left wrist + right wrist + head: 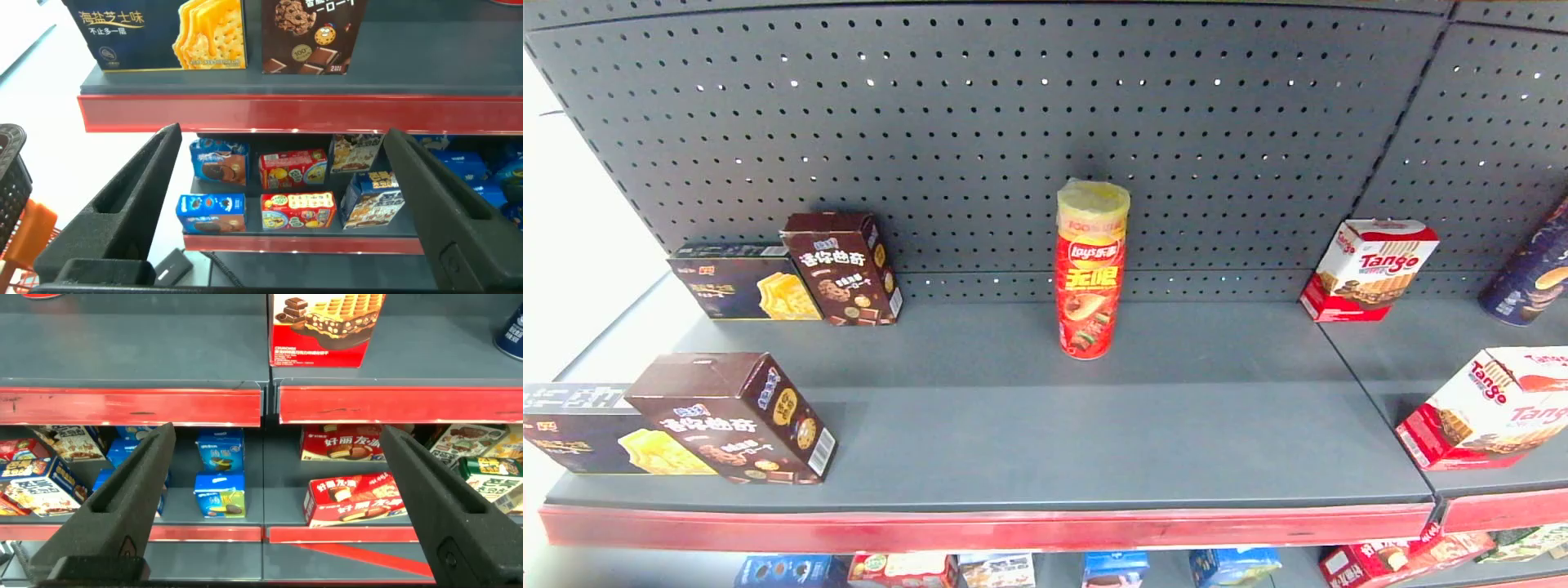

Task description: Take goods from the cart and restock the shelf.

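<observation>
Head view showed a chip can (pixel 1092 269) standing upright mid-shelf (pixel 1013 441), near the pegboard (pixel 1013 122), well apart from a cookie box (pixel 841 269) on its left and a wafer box (pixel 1368 269) on its right. Left gripper (pixel 282 135) and right gripper (pixel 278 431) both gaped wide, holding nothing.
</observation>
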Controlling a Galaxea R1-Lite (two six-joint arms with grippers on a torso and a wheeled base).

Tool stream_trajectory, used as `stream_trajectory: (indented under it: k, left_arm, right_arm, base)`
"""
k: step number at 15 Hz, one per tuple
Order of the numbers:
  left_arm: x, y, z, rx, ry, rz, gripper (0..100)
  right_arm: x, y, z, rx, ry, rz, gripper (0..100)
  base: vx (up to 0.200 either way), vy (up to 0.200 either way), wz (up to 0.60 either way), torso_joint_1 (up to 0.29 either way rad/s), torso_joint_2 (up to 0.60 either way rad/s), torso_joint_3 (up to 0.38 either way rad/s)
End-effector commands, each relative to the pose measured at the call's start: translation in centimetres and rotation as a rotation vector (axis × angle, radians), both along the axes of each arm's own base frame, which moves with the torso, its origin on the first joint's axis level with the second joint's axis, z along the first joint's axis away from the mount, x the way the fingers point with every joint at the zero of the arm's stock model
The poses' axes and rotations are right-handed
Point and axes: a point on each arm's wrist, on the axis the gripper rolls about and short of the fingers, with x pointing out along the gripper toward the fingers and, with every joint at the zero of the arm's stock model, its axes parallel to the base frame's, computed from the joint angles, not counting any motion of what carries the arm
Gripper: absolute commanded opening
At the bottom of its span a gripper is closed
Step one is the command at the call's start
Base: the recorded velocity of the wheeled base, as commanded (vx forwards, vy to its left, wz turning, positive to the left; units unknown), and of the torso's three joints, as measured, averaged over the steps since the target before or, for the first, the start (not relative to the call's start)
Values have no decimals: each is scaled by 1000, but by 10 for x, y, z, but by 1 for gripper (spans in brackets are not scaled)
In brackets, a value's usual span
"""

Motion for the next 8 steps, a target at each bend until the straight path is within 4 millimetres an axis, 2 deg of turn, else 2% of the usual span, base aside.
stream_trajectory:
  k: [1, 6, 8]
  left_arm:
    - [0, 0, 0, 0, -1, 1, 100]
    - [0, 0, 0, 0, -1, 1, 100]
    - [0, 0, 0, 0, -1, 1, 100]
  right_arm:
    - [0, 0, 0, -1, 1, 0, 100]
    - [0, 0, 0, 4, -1, -3, 100]
    - [0, 0, 0, 2, 1, -3, 100]
  base:
    - [0, 0, 0, 0, 0, 0]
    - [0, 0, 0, 0, 0, 0]
    - [0, 0, 600, 2, 0, 2]
